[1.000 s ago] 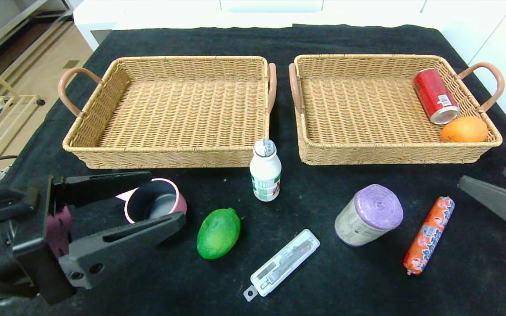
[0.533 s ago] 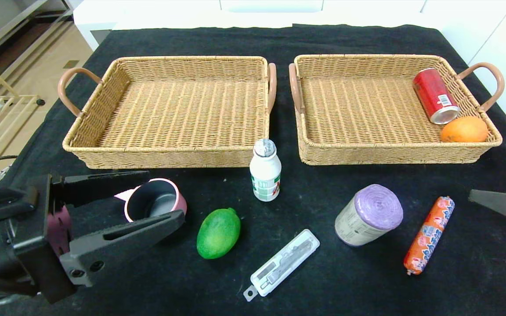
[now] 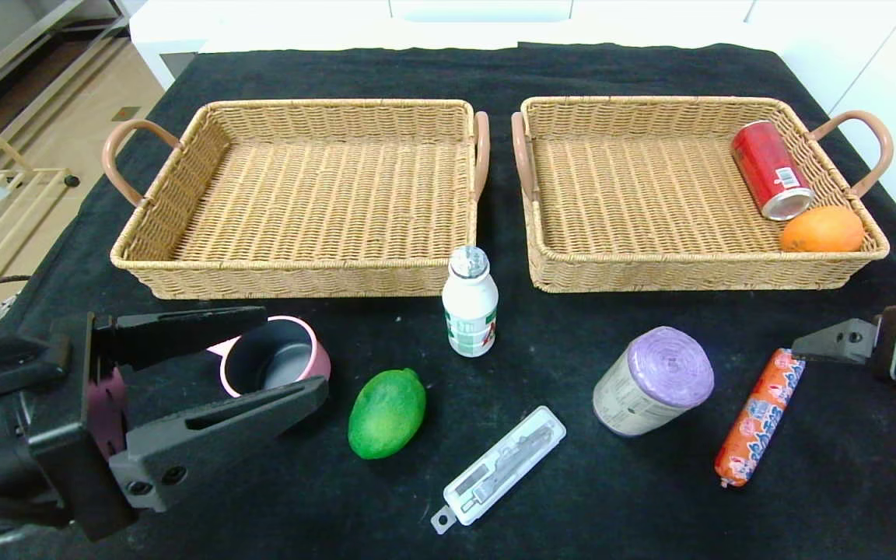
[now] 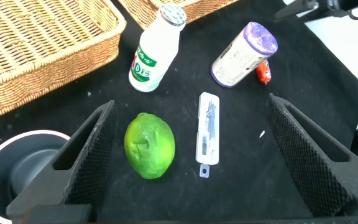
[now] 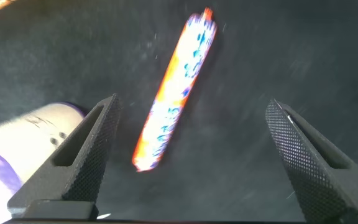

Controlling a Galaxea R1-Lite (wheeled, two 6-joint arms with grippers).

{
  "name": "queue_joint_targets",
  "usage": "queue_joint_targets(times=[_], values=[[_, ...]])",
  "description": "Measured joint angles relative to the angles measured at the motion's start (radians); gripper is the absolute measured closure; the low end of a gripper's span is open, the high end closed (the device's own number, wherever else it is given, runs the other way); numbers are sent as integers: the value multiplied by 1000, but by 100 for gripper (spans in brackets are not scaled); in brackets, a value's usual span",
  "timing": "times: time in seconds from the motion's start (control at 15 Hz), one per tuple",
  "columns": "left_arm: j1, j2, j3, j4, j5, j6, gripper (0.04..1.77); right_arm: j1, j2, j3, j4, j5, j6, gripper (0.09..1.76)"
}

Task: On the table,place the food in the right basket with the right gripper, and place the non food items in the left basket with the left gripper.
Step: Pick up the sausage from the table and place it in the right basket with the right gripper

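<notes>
On the black cloth lie a pink cup (image 3: 277, 359), a green lime (image 3: 386, 412), a white drink bottle (image 3: 470, 303), a clear plastic tool case (image 3: 504, 467), a purple-topped roll (image 3: 654, 379) and an orange sausage (image 3: 759, 416). My left gripper (image 3: 292, 354) hovers low at the front left, open, the cup outside its left finger; the lime (image 4: 149, 145) and case (image 4: 208, 134) lie beyond its jaws. My right gripper (image 5: 192, 106) is open above the sausage (image 5: 173, 93), holding nothing. The left basket (image 3: 292, 276) is empty.
The right basket (image 3: 689, 274) holds a red can (image 3: 771, 169) and an orange (image 3: 821, 229) in its right corner. Both baskets sit side by side at the back, handles nearly touching. The table's right edge runs close behind my right arm.
My right gripper has come in from the right edge and turned down over the sausage's far end. The left gripper and all objects have stayed put.
</notes>
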Motion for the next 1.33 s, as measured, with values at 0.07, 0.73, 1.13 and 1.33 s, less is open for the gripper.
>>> queue_joint_targets(times=[0.07, 0.73, 1.13, 1.33], values=[[0, 0, 0, 1, 0, 0, 9, 1, 31, -44, 51, 29, 54, 14], [-1, 2, 6, 5, 0, 9, 9, -57, 224, -107, 88, 147, 224, 14], [-1, 1, 8, 5, 0, 9, 9, -59, 266, -78, 45, 185, 251, 14], [-1, 1, 9, 5, 0, 9, 9, -64, 270, -60, 30, 185, 251, 14]])
